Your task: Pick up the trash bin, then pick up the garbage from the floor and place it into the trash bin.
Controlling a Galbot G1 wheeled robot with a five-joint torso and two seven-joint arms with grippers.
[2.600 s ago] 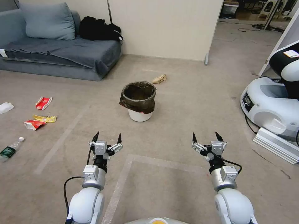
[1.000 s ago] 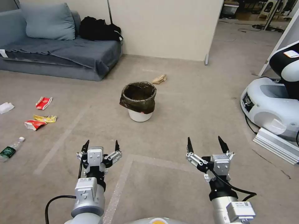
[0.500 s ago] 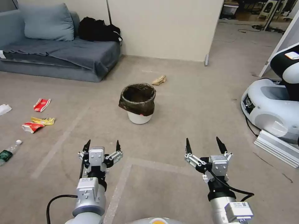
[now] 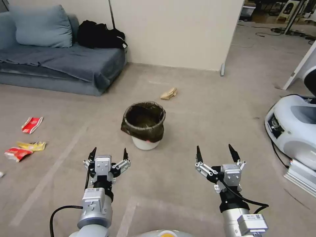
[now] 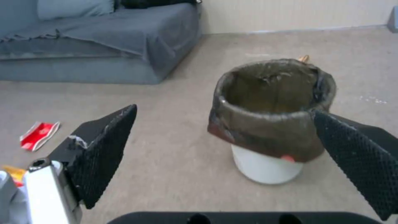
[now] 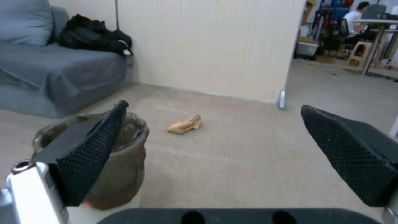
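The trash bin [image 4: 144, 125], a white bucket lined with a dark bag folded over its rim, stands upright on the carpet just ahead of me. My left gripper [image 4: 109, 150] hovers open short of it, and the bin [image 5: 269, 118] sits between its spread fingers in the left wrist view. My right gripper [image 4: 214, 148] is open too, off to the bin's right. Garbage lies on the floor: a tan paper bag [image 4: 168, 93] beyond the bin, a red wrapper [image 4: 32, 124], a yellow wrapper [image 4: 32, 145] and another red wrapper [image 4: 16, 153] at far left. The right wrist view shows the bin [image 6: 128, 174] and the paper bag [image 6: 185, 125].
A blue-grey sofa [image 4: 65, 65] with black clothes [image 4: 98, 34] on it stands at the back left. A beige partition wall [image 4: 177, 33] runs behind the bin. Another robot's white base [image 4: 293, 128] with a cable sits at the right.
The whole view has shifted: the camera has moved closer to the bin, which now looks nearer and larger. The bottle has slid out of view at the left. Both grippers stay open.
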